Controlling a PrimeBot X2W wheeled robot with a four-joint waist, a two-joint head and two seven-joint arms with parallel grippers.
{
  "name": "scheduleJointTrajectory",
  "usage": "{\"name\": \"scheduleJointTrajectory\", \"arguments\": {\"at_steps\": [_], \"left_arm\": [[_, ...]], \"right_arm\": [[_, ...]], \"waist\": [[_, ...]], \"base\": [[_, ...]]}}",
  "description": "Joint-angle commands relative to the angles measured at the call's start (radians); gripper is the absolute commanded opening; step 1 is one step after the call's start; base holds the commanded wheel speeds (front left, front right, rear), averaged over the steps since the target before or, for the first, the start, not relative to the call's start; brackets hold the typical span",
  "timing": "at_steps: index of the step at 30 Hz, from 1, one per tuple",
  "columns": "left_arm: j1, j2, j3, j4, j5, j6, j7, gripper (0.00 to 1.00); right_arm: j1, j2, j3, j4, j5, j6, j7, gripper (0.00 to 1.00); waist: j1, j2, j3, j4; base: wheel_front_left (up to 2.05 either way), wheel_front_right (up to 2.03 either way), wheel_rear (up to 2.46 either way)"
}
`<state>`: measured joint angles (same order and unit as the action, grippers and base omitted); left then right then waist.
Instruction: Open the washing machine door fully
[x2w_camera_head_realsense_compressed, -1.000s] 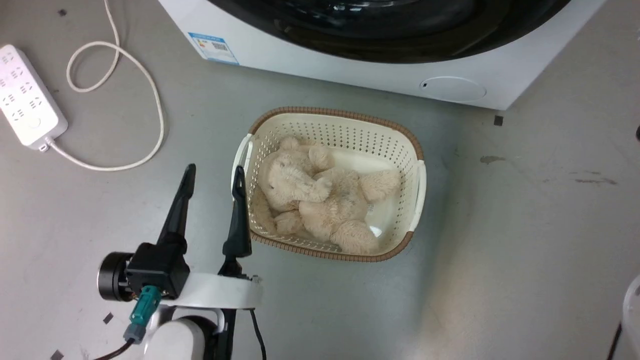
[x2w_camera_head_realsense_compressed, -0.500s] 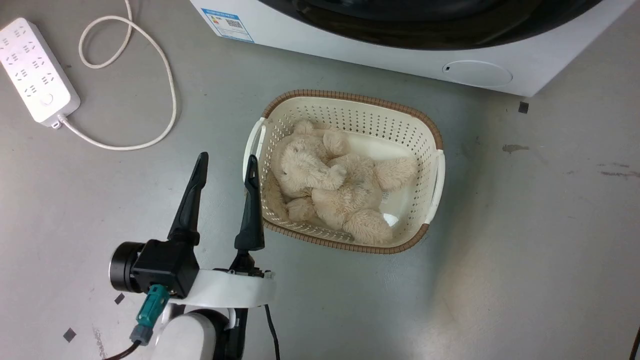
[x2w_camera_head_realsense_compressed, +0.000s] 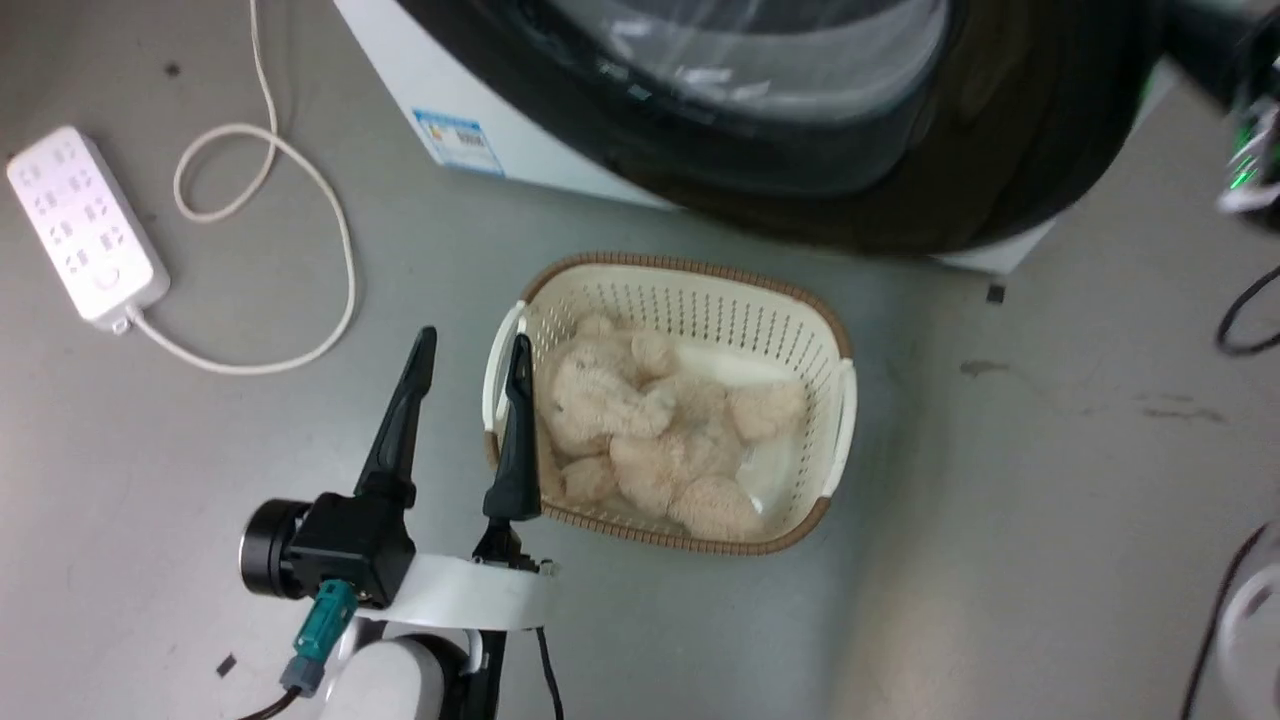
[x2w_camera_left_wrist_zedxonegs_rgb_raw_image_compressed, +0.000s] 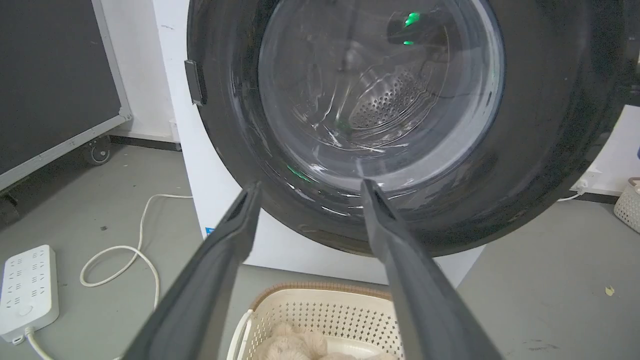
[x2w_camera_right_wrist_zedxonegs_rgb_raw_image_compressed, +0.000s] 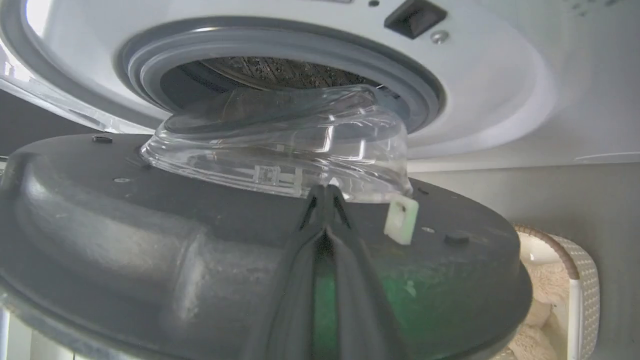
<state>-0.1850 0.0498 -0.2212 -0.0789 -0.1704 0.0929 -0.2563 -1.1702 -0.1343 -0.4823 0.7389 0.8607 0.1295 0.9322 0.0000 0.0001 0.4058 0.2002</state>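
I find the washing machine door (x2w_camera_right_wrist_zedxonegs_rgb_raw_image_compressed: 150, 260) partly swung off the washing machine (x2w_camera_right_wrist_zedxonegs_rgb_raw_image_compressed: 500, 100), its inner face against my right gripper's (x2w_camera_right_wrist_zedxonegs_rgb_raw_image_compressed: 325, 192) closed jaws. Left gripper (x2w_camera_head_realsense_compressed: 474, 336) jaws spread, empty. Full swing outstanding, I judge.

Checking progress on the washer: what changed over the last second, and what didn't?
The washing machine door has swung outward from the washing machine, toward the basket. The right gripper, shut, has its tips at the door's inner face. The head camera shifted. The left gripper, open beside the basket, and the plush toy stayed put.
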Motion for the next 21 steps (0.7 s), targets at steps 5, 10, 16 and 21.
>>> {"name": "scheduleJointTrajectory", "arguments": {"at_steps": [5,10,16,21], "left_arm": [[0.049,0.0,0.0,0.032,0.009,-0.02,-0.006,1.0],[0.087,0.0,0.004,0.049,0.017,-0.035,-0.006,1.0],[0.119,0.001,0.006,0.067,0.025,-0.048,-0.006,1.0],[0.134,0.001,0.005,0.081,0.028,-0.06,-0.006,1.0]], "right_arm": [[0.179,0.065,0.036,-0.075,0.025,0.001,0.089,0.0],[0.31,0.082,0.07,-0.151,0.077,0.001,0.145,0.0],[0.406,0.084,0.237,-0.167,0.253,0.001,0.156,0.0],[0.481,0.084,0.402,-0.202,0.374,0.001,0.121,0.0]], "waist": [[0.0,-0.0001,-0.117,-0.025],[0.0,-0.0001,-0.168,-0.027],[0.0,-0.0001,-0.197,-0.018],[0.0,-0.0001,-0.214,0.002]], "base": [[0.0,0.0,0.0],[0.0,0.0,0.0],[0.0,0.0,0.0],[0.0,0.0,0.0]]}}
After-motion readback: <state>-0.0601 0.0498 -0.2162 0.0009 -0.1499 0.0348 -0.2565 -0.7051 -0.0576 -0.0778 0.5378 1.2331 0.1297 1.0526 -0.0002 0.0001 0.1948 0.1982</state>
